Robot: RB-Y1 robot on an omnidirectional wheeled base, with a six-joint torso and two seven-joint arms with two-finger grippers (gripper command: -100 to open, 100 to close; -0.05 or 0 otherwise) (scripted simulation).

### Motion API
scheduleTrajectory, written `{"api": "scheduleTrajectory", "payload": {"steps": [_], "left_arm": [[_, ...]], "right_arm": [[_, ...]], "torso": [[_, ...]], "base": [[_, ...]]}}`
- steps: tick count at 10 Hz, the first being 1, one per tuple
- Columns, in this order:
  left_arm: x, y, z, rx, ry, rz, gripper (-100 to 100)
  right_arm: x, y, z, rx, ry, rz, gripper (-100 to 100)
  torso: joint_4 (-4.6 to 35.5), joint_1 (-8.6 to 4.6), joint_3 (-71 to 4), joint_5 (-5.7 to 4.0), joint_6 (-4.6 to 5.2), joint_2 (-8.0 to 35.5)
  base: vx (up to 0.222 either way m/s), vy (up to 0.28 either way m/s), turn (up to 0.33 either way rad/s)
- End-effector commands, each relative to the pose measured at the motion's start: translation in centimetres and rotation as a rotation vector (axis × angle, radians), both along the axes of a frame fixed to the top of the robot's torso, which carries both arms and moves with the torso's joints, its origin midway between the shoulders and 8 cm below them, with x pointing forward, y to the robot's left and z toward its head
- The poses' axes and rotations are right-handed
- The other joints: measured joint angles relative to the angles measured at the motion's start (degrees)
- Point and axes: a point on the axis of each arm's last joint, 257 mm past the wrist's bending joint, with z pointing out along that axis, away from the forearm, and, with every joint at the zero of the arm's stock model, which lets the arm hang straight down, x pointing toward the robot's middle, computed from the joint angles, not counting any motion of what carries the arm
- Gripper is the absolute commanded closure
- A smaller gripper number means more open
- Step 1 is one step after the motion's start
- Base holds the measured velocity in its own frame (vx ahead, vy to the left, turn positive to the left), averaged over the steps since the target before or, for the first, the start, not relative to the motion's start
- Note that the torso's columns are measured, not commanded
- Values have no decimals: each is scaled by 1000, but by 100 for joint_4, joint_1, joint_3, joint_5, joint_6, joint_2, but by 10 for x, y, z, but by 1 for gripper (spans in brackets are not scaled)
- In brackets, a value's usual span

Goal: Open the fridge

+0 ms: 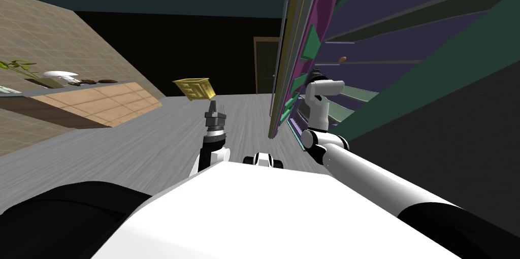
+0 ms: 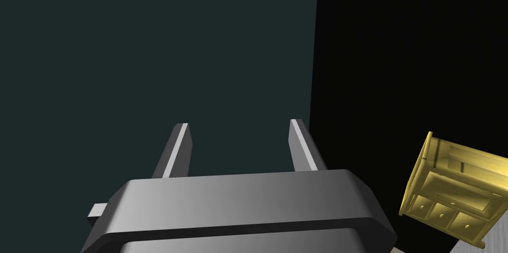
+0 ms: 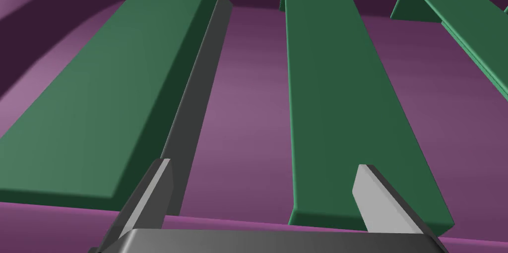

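Note:
The fridge stands open at my right. Its door (image 1: 292,58) is swung out edge-on to me, and the dark interior with green-edged shelves (image 1: 386,42) lies bare behind it. My right arm reaches into the gap between door and cabinet, with its gripper (image 1: 313,74) close to the door's inner face. In the right wrist view that gripper (image 3: 264,166) is open and faces the purple door lining (image 3: 243,116) and its green door racks (image 3: 337,91); nothing is between the fingers. My left gripper (image 1: 214,106) is raised in front of my chest, open (image 2: 239,128) and holding nothing.
A small brown item (image 1: 343,59) lies on a fridge shelf. A yellow cabinet (image 1: 194,88) stands across the grey floor, and a brown door (image 1: 265,65) lies beyond it. A tiled counter (image 1: 91,101) with a plant and dishes runs along my left.

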Motion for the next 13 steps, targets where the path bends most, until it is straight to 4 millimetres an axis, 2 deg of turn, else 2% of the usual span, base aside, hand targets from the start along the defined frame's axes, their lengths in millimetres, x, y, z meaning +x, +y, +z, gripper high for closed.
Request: {"api": "scheduleTrajectory", "payload": {"steps": [1, 3, 4, 5, 6, 8, 11, 13], "left_arm": [[0, 0, 0, 0, 0, 0, 0], [0, 0, 0, 0, 0, 0, 0], [0, 0, 0, 0, 0, 0, 0], [0, 0, 0, 0, 0, 0, 0], [0, 0, 0, 0, 0, 0, 0], [0, 0, 0, 0, 0, 0, 0], [0, 0, 0, 0, 0, 0, 0], [0, 0, 0, 0, 0, 0, 0]], "right_arm": [[4, 6, 4, 9, 7, 31, -100], [3, 5, 3, 6, 6, 25, -100], [2, 4, 11, 2, 6, 22, 100], [3, 5, 8, 4, 5, 24, 100], [1, -7, 8, 3, 6, -9, 100], [-1, -19, 8, 3, 6, -42, 100], [-5, -37, 8, 3, 7, -91, 100], [-9, -55, 8, 2, 8, -139, 100]], "torso": [[0, -6, 0, -1, -1, 1], [-3, -25, -6, -8, 1, -10], [-4, -26, -8, -9, 1, -12], [-8, -29, -19, -8, 1, -33], [-8, -15, -12, -6, 1, -16], [-5, 76, -11, 24, -6, -19], [3, -35, 5, -11, 2, 6], [-5, -7, -10, -3, -2, -16]], "base": [[-36, 72, -20], [-9, 20, -1], [85, -33, 19], [56, -25, 9], [83, 139, -39], [119, 303, -38], [79, 228, -20], [132, 272, -64]]}}
